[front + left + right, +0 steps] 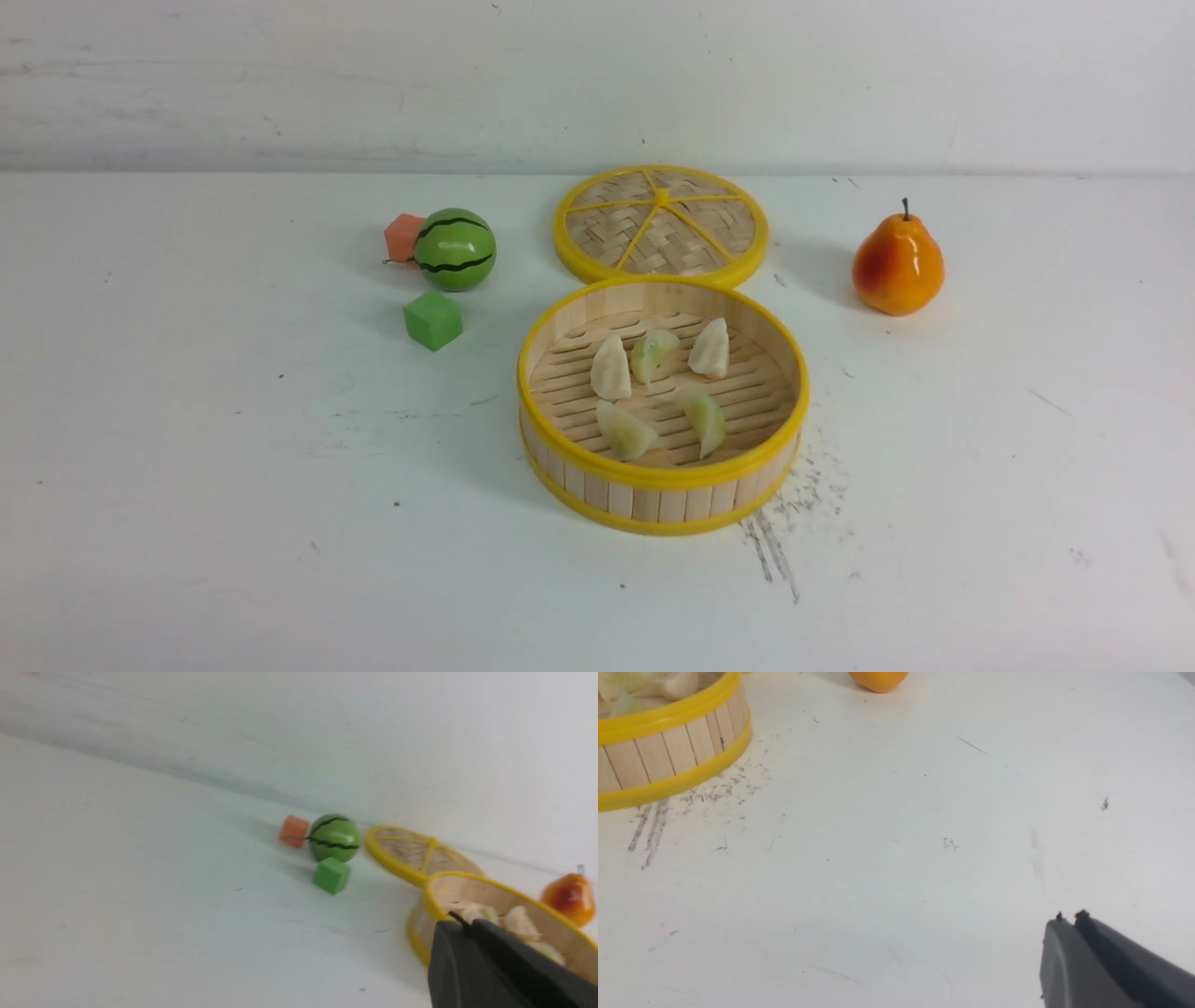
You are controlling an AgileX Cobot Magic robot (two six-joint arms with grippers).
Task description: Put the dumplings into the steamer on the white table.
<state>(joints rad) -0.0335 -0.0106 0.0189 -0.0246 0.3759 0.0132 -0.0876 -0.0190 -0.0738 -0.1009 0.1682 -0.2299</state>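
Resting in the steamer: five dumplings (612,370), lying on the slatted floor inside the rim, three toward the far edge of the white table (280,523) and two nearer the robot.
Steamer (663,478): upright on the table, near the middle from left to right, its wall set in from the far edge.
Lid (644,224): just behind the steamer, close to the far edge; whether the two touch, I cannot tell.
Left of the lid: toy watermelon (455,249) beside an orange-pink cube (403,237), with a green cube (433,321) nearer the robot.
Right of the lid: orange pear (898,265), well apart from the steamer.
Room on the surface: a broad stretch from the green cube to the left, another from the steamer to the right.
Left gripper (460,919): fingers pressed together.
Right gripper (1070,915): fingers pressed together, above the table.
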